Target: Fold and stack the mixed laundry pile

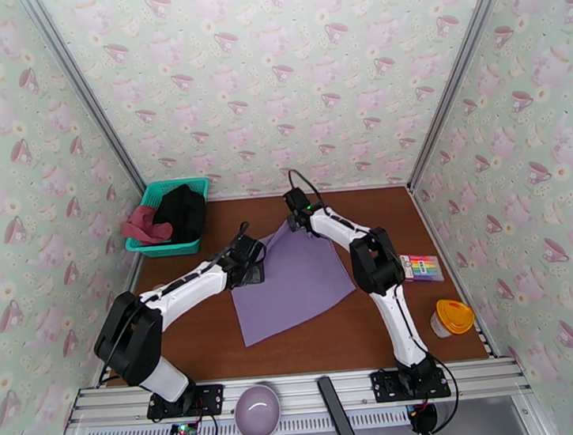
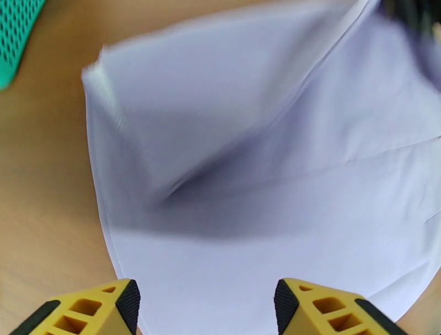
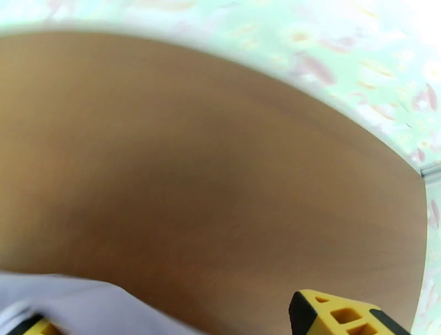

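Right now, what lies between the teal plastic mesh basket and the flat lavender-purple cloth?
Bare brown wooden table, in the left wrist view, between teal mesh basket and lavender-purple cloth.

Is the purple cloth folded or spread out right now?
Spread out: the purple cloth lies as one broad sheet on the table, with a raised crease toward its far corner.

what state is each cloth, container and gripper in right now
lavender-purple cloth: spread on the table, one fold raised
black garment: bunched in the teal mesh basket
dusty-red top: crumpled, draped over the basket's rim
pale jar with orange lid: closed
left gripper: open over the cloth
right gripper: open at the cloth's far corner
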Robot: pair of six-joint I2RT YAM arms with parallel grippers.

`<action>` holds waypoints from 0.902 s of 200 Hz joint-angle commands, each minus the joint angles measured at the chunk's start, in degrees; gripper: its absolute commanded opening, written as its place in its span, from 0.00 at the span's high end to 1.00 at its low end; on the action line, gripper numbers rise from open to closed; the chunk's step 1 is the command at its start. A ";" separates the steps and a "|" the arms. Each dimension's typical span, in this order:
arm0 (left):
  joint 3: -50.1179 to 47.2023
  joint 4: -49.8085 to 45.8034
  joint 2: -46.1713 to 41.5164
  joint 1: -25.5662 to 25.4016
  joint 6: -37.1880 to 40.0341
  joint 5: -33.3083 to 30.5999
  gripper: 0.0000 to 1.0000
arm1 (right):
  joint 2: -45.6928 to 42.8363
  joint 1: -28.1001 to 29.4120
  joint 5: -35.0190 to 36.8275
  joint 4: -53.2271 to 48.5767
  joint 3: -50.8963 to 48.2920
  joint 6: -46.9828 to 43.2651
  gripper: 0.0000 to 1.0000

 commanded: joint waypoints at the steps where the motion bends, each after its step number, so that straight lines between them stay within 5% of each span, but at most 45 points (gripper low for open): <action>1: -1.22 2.78 -1.24 -0.57 -2.78 1.84 0.31 | 2.84 -2.85 -2.22 -1.76 5.83 8.60 0.17; 61: 6.09 2.20 5.41 -0.51 0.88 1.59 0.33 | 2.79 -6.54 -6.34 -2.54 4.74 13.16 0.19; 102: 16.75 -3.65 15.05 0.42 3.91 -3.75 0.40 | -9.14 -6.48 -13.54 2.85 -13.05 10.07 0.25; 180: 19.84 -5.82 21.07 3.36 5.75 -6.22 0.43 | -25.92 -5.01 -21.61 8.62 -39.74 11.82 0.34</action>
